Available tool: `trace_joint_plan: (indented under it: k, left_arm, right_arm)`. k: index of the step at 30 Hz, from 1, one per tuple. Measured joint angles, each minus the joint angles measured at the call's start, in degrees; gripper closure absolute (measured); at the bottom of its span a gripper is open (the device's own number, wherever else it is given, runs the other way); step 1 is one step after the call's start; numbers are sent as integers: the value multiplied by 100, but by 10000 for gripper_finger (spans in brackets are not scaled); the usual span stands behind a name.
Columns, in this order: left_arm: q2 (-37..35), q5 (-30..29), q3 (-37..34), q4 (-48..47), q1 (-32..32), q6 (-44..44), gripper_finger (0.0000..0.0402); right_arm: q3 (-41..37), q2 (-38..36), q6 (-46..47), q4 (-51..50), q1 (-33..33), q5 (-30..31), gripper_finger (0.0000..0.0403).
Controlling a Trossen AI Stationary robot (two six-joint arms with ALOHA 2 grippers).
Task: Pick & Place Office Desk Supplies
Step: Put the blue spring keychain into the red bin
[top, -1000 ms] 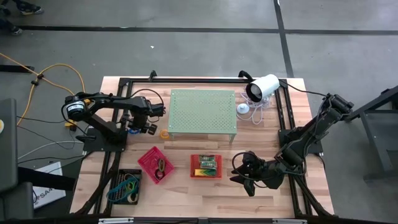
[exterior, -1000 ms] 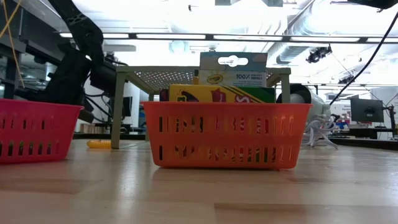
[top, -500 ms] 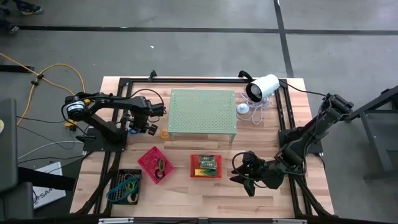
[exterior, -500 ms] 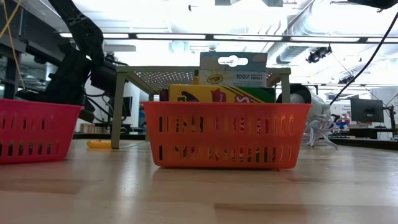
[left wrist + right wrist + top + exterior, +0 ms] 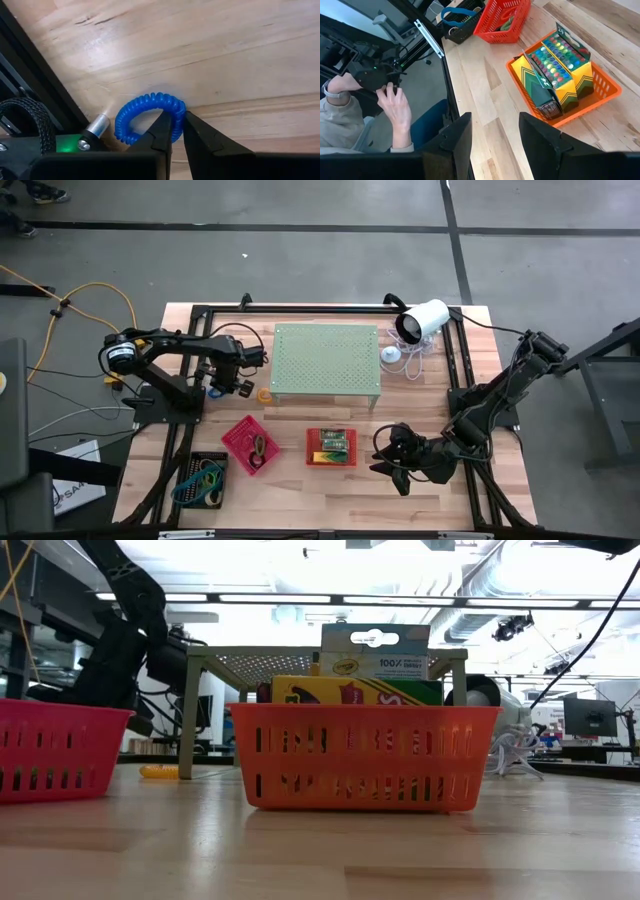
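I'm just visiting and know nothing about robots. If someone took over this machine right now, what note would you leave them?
Left gripper: pinching a blue coiled ring on the wooden table, beside the pale green perforated stand.
Right gripper: open, empty, waiting near the orange basket.
Done: crayon boxes in the orange basket; bands in the black tray.
Left: lift and bin the ring; a yellow item lies loose by the stand.

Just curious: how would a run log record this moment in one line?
left end effector: closing on blue coiled band | right end effector: open, waiting near orange basket
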Motion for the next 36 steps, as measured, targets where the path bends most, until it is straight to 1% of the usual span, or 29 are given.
trace_joint_plan:
  k: [6, 8, 12, 25, 31, 36]
  left_arm:
    - [-147, -37, -17, -2, 64, 0, 374]
    - [-269, -140, -18, 5, 104, -8, 374]
    - [-562, -265, -15, -112, 168, -1, 375]
    - [-1795, -240, -7, -311, 241, 131, 375]
    - [-2326, -54, -4, -257, 208, 317, 375]
    - [-2718, 148, 3, -233, -36, 323, 375]
  right_arm:
    - [-2, -2, -1, 0, 0, -1, 252]
    - [-2, 0, 0, 0, -1, -1, 252]
    - [-1, -2, 0, 0, 0, -1, 252]
    - [0, -2, 0, 0, 1, 1, 252]
    - [0, -1, 0, 0, 1, -1, 252]
    - [0, -2, 0, 0, -1, -1, 252]
